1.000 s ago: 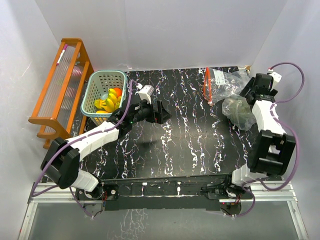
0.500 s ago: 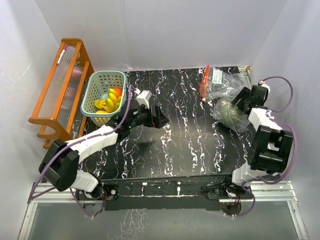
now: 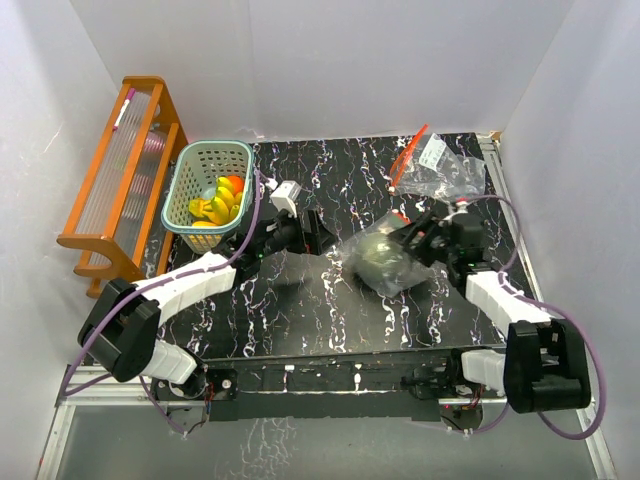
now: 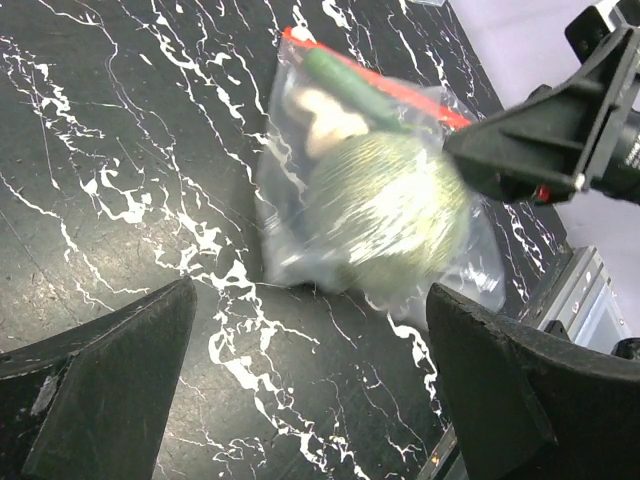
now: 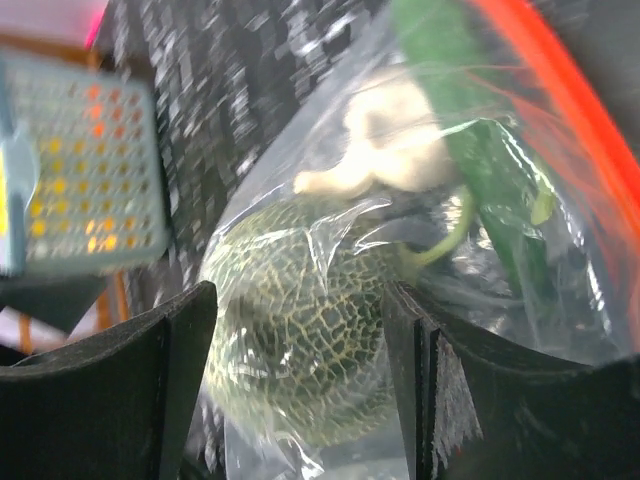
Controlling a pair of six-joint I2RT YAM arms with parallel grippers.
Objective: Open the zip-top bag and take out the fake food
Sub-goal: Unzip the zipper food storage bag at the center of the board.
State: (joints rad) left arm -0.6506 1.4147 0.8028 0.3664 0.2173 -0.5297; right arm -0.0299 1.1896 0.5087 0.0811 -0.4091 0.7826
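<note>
A clear zip-top bag [image 3: 382, 264] with a red zip strip [image 4: 400, 85] sits at the table's middle. It holds a netted green melon [image 5: 300, 330], a pale piece [image 5: 395, 140] and a long green piece [image 5: 470, 110]. My right gripper [image 3: 415, 240] grips the bag around the melon, one finger on each side [image 5: 300, 400]. My left gripper [image 3: 310, 228] is open and empty just left of the bag, its wide jaws facing it [image 4: 320, 400]. More fake food [image 3: 218, 200], yellow and orange, lies in the teal basket [image 3: 190, 170].
A second clear bag [image 3: 440, 165] with a red strip lies at the back right. An orange wooden rack [image 3: 125, 170] stands at the far left beside the basket. White walls close in the table on three sides.
My right arm has swung the bag with the melon from the far right to the middle of the table. The left gripper has stayed nearly in place, facing it.
</note>
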